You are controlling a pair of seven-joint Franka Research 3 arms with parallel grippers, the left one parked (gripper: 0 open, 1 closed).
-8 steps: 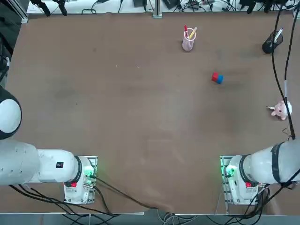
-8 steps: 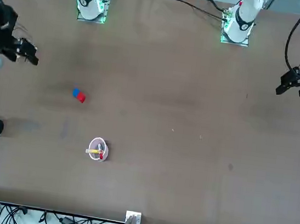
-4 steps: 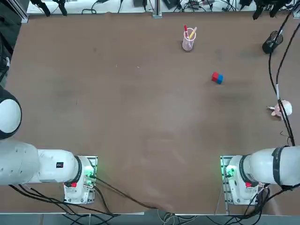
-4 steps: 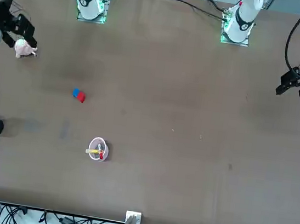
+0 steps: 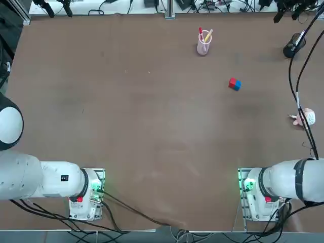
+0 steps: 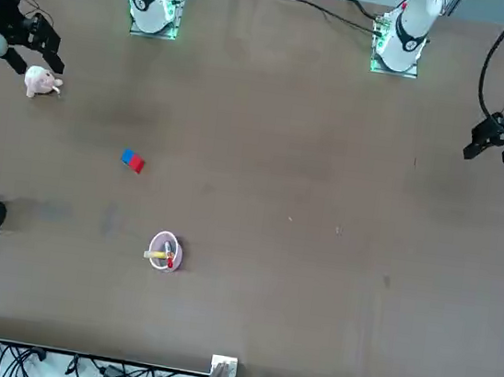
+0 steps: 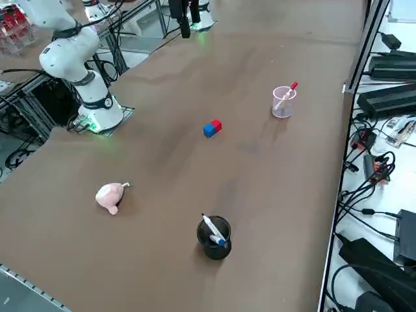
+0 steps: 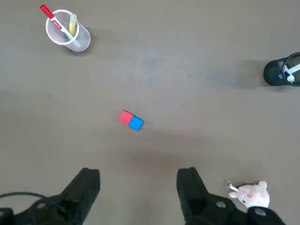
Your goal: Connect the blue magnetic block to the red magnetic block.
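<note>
Right wrist view: see right gripper [image 8: 139, 171] wide open, empty, likely kept clear to spare blue block [image 8: 136, 123] and red block [image 8: 126, 117], touching just left of centre, apparently joined already.

Broad brown tabletop [image 5: 152, 111], with metal framing [image 7: 357, 65] and white surfaces [image 7: 396, 169] along its far side

The magnetic blocks are plain bright blue [image 8: 136, 123] and plain red [image 8: 126, 116]. The plush pig [image 7: 111, 197] is pale pink, the mesh pen cup [image 7: 214, 238] black, the tabletop [image 6: 268, 209] brown.
</note>
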